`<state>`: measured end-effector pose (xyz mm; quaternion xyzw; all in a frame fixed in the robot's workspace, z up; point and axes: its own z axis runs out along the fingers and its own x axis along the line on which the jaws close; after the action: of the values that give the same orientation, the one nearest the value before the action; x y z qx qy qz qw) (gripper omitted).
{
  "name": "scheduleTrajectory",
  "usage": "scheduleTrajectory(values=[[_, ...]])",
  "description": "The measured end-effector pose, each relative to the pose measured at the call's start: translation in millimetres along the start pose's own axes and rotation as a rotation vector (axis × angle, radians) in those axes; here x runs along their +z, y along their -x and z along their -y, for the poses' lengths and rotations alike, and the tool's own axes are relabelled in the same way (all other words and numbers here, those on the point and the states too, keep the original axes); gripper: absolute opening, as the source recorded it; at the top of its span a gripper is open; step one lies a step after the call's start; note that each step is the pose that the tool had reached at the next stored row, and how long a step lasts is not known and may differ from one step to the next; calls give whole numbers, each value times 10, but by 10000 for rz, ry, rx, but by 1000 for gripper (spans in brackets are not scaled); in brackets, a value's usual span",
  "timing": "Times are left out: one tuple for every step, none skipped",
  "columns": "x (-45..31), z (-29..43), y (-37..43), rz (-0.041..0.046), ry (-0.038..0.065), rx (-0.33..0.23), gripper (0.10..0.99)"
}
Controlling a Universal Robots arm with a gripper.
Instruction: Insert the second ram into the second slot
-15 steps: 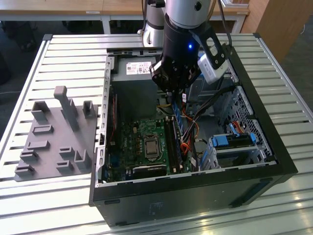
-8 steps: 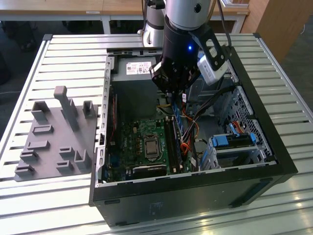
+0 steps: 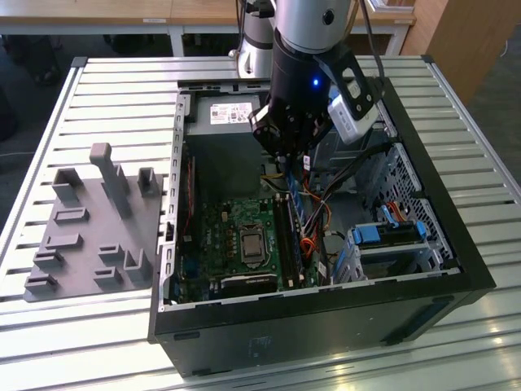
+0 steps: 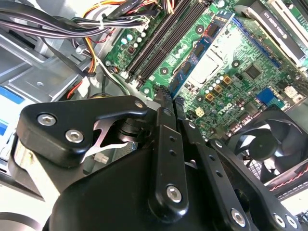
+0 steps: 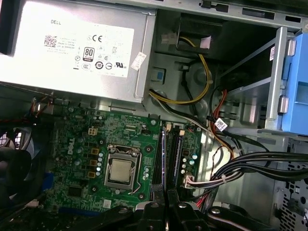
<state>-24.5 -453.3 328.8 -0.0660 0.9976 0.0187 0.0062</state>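
My gripper (image 3: 291, 167) hangs inside the open computer case (image 3: 456, 244), above the motherboard's memory slots (image 3: 285, 232). Its fingers are shut on the second ram (image 3: 299, 208), a thin blue stick held on edge and in line with the slots. In the first wrist view the ram (image 5: 164, 159) shows edge-on, running out from the gripper (image 5: 166, 204) over the black slots (image 5: 157, 159). In the second wrist view its blue face with dark chips (image 4: 195, 57) reaches out from the gripper (image 4: 169, 98) beside the slots (image 4: 154, 53). Whether it touches a slot I cannot tell.
A grey holder block (image 3: 89, 228) sits on the slatted table at the exterior view's left. The power supply (image 5: 77, 48), processor socket (image 5: 120, 168), cable bundles (image 5: 240, 163) and a fan (image 4: 260, 144) surround the slots. Blue drive-bay latches (image 3: 391, 236) stand at the exterior view's right.
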Motion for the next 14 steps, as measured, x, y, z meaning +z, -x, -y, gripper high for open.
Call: scheduleTrajectory(values=[[3, 0, 0, 0, 0, 0, 137], [7, 0, 0, 0, 0, 0, 137], [11, 1, 0, 0, 1, 0, 137], [15, 0, 0, 0, 1, 0, 137], [18, 1, 0, 0, 0, 0, 137], [22, 1, 0, 0, 0, 0, 137], [26, 1, 0, 0, 0, 0, 137], [30, 1, -1, 0, 0, 0, 137], [34, 1, -1, 0, 0, 0, 137], [37, 1, -1, 0, 0, 0, 137], [42, 2, -1, 0, 0, 0, 137], [46, 2, -1, 0, 0, 0, 137], [50, 2, -1, 0, 0, 0, 137], [54, 2, -1, 0, 0, 0, 137]])
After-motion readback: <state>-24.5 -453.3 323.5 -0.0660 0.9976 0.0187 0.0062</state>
